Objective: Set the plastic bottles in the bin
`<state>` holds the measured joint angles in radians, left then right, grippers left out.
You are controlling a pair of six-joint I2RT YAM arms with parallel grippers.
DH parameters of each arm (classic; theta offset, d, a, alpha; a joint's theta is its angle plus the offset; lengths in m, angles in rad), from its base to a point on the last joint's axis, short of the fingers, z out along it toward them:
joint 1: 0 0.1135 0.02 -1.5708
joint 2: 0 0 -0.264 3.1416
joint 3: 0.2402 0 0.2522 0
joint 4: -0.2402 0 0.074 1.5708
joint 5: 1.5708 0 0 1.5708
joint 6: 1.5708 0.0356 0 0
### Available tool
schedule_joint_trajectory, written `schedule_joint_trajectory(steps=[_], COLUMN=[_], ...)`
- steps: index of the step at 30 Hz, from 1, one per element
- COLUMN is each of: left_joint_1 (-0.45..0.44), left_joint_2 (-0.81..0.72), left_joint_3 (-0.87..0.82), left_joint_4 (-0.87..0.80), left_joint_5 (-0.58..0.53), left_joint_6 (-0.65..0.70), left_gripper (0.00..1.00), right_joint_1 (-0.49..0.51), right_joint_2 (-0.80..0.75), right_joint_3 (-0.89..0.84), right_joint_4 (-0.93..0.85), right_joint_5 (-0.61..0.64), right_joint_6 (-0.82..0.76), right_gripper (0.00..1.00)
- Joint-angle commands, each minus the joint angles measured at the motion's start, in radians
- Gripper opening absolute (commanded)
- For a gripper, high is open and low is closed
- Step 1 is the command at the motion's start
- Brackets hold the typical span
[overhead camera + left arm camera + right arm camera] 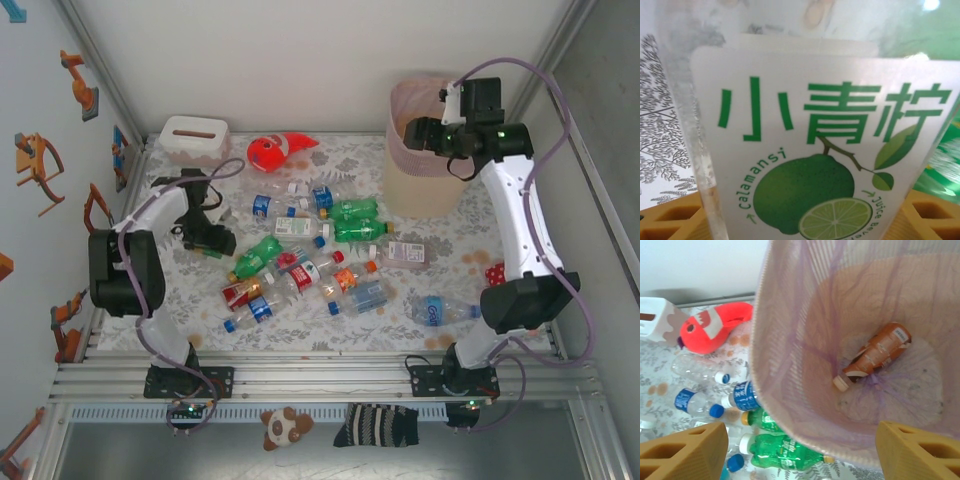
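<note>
Several plastic bottles (300,265) lie scattered on the flowered table, clear and green, with two green ones (782,450) beside the bin. My left gripper (205,243) is low at the pile's left edge. A clear bottle with a white lime label (805,150) stands between its yellow fingers (670,220); whether they press on it I cannot tell. My right gripper (415,133) hangs open over the beige bin (430,190), nothing between its fingers (685,452). A brown bottle (875,355) lies on the pink liner at the bin's (760,365) bottom.
A red-orange fish toy (275,150) and a white tissue box (193,138) sit at the back of the table. One bottle with a blue label (440,310) lies apart near the right arm's base. Walls close in on both sides.
</note>
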<state>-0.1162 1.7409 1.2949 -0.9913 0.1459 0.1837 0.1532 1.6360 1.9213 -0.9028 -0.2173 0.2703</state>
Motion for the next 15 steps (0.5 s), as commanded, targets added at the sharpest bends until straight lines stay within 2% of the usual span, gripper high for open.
schedule_joint_trajectory(steps=[1,8,15], left_joint_1=[0.006,-0.014,-0.113], left_joint_2=[-0.101,-0.292,-0.480], left_joint_3=[0.053,0.075,-0.011], left_joint_4=[-0.010,0.117,0.464], left_joint_5=[0.131,0.420,0.652], left_joint_6=[-0.019,-0.029,-0.157], left_gripper=[0.64,0.64,0.60], right_joint_1=[0.015,0.048,0.149], right_joint_2=[-0.069,-0.191,-0.262], right_joint_3=[-0.042,-0.228,-0.333], right_joint_4=[0.087,0.372,0.624], right_joint_5=[-0.086,-0.342,-0.557], right_joint_6=[0.031,0.074,0.083], right_gripper=[0.76,0.76,0.77])
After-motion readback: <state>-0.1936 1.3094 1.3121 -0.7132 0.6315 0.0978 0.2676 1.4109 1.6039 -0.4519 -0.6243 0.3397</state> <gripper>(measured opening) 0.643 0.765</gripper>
